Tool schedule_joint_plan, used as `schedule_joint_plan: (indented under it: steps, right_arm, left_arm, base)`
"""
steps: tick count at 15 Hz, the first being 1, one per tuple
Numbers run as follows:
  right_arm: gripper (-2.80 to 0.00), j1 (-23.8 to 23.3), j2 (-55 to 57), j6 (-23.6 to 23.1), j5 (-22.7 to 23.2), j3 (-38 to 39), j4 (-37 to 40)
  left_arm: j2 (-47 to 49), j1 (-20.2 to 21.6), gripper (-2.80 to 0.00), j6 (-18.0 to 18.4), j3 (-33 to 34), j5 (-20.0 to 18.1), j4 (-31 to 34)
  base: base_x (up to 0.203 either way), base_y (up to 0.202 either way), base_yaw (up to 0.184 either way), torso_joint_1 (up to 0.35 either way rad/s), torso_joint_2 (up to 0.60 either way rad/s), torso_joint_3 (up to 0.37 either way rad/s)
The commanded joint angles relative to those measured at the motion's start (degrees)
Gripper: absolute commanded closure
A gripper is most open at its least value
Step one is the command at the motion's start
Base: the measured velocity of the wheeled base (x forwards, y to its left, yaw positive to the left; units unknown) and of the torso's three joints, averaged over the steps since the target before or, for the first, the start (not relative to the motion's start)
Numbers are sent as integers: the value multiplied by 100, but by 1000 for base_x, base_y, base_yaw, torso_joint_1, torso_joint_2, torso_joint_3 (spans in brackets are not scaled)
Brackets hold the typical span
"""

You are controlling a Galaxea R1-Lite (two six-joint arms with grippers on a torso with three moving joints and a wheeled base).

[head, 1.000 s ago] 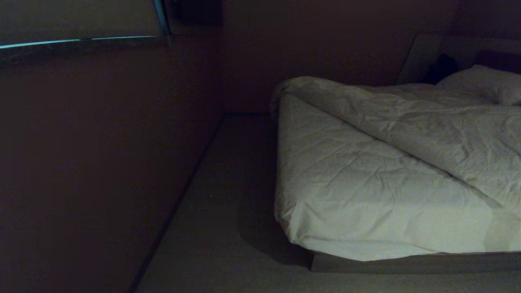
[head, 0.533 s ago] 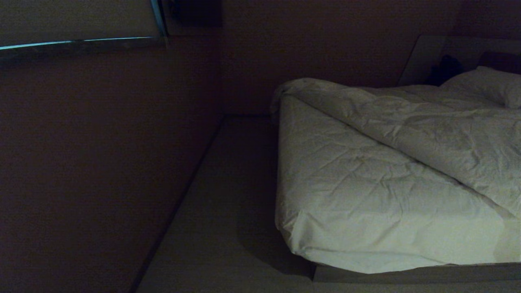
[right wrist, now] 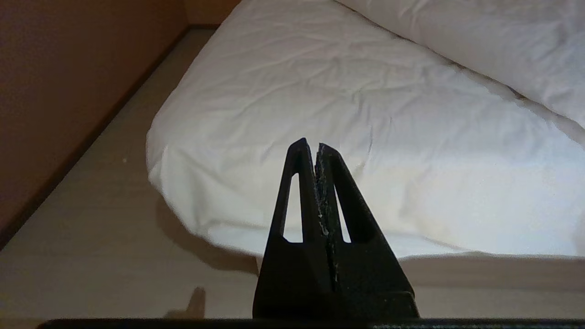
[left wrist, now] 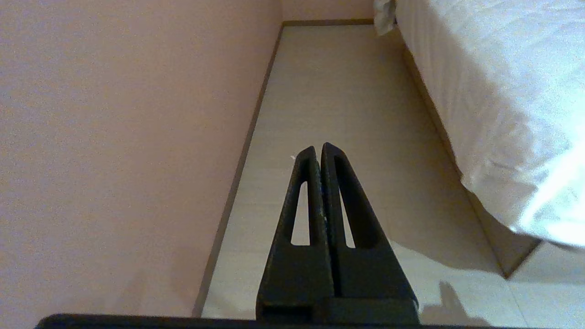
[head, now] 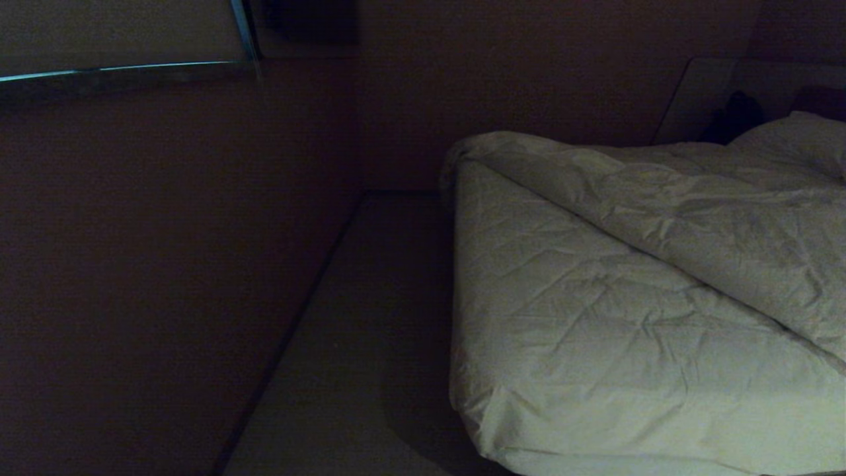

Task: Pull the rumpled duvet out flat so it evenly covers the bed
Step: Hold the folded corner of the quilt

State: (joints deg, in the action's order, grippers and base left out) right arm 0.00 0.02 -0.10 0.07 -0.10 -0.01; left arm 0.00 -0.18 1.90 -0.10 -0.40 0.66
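You lose the bed (head: pixel 595 317) past the head view's right and bottom edges; its pillow (head: pixel 800 135) is cropped too.

No legible text, label, brand, number or sign appears in any view.

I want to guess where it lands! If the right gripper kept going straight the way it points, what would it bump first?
Probably the duvet. The shut right gripper points at it near the bed's corner, though depth is unclear.
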Motion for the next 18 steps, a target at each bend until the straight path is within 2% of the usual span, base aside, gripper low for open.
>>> schedule_joint_plan:
  steps: [1,4,18]
  right_arm:
    - [0,0,6,1,-4,1,1]
    - [0,0,6,1,-7,1,1]
    - [0,0,-2,1,-7,1,1]
  left_arm:
    - [0,1,0,-6,2,5,11]
    - [0,1,0,-41,10,5,-4]
    - [0,1,0,12,1,5,13]
  base:
    - [197,0,1,2,-2,2]
    - [154,0,0,8,5,1]
    - [0,0,0,0,0,0]
